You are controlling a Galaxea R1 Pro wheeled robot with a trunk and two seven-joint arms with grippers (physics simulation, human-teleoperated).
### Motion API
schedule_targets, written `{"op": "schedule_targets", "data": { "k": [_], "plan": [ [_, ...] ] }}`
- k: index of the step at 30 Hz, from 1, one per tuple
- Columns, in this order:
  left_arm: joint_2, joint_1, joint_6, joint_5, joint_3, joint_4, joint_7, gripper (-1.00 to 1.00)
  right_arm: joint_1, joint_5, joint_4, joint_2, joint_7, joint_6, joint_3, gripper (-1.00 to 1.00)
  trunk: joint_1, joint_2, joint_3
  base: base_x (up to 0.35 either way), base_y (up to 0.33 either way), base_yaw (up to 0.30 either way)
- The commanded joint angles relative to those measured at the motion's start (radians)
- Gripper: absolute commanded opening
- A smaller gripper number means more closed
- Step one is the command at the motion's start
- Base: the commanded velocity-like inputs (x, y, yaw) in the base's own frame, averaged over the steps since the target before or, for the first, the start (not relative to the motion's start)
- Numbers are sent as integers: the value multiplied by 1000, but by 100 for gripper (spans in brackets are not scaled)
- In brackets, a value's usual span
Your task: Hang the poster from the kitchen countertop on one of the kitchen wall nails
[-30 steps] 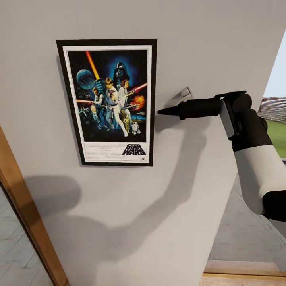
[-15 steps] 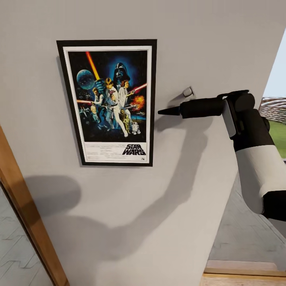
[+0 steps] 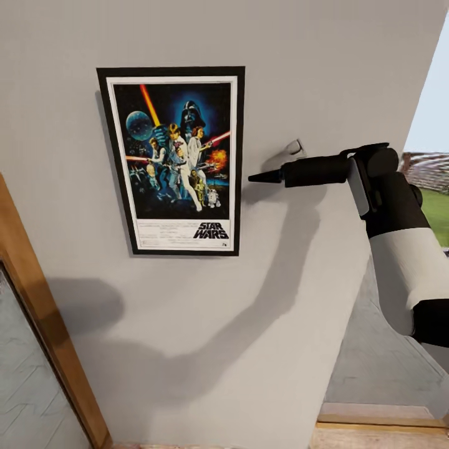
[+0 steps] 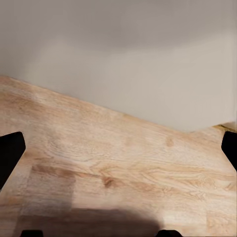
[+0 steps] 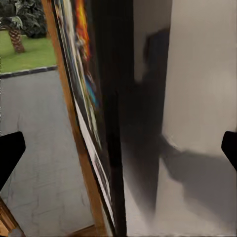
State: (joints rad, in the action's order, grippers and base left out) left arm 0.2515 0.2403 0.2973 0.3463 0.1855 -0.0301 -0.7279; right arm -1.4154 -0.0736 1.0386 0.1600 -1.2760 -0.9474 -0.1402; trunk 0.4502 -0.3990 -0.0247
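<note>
1. The poster (image 3: 176, 161) sits flat against the pale grey wall (image 3: 206, 349), upright with its long axis vertical, the "STAR WARS" lettering at its foot. No hand or finger touches it, so by appearance it hangs on its own.

2. The right gripper (image 3: 257, 178) lies just beside the poster's right edge, at about mid-height, its dark tip pointing toward the frame with a narrow gap between them. It holds nothing. In the right wrist view its two finger ends sit at opposite edges of the picture, which reads as spread wide; in the head view the fingers line up as one dark taper.

3. A small grey peg-like nub (image 3: 294, 148) juts from the wall just above the right arm. It may be a wall nail, though this is uncertain.

4. The right arm is plainly the nearer one. Any move to check or straighten the poster would run leftward along the wall; backing away would run rightward.

5. The right wrist view sees the poster (image 5: 86, 113) edge-on, showing the frame's dark side and a shadowed gap behind it, which the head view cannot show.

6. The left wrist view looks down at a light wooden floor (image 4: 118, 177) and the wall's base; the left gripper's finger ends sit far apart, empty.

7. Judged from this, the hanging looks done.
</note>
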Motion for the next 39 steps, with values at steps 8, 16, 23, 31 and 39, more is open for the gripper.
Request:
{"op": "schedule_targets", "data": {
  "k": [8,16,23,31,39],
  "plan": [
    [0,0,3,-6,8,2,-4,100,2,-9,12,1,1,-8,1,100,0,-1,1,-331,0,0],
    [0,0,5,-6,8,1,-4,100,6,-9,14,1,0,-7,2,100,0,-1,1,-338,0,0],
    [0,0,5,-6,8,2,-4,100,8,-9,14,2,0,-7,2,100,0,-1,1,-338,0,0],
    [0,0,3,-6,8,1,-3,100,97,-16,110,4,-7,-6,2,100,0,-1,0,-258,0,0],
    [1,0,3,-6,8,2,-2,100,326,-17,247,6,-11,-4,17,100,0,-1,-10,-43,0,0]
  ]
}}
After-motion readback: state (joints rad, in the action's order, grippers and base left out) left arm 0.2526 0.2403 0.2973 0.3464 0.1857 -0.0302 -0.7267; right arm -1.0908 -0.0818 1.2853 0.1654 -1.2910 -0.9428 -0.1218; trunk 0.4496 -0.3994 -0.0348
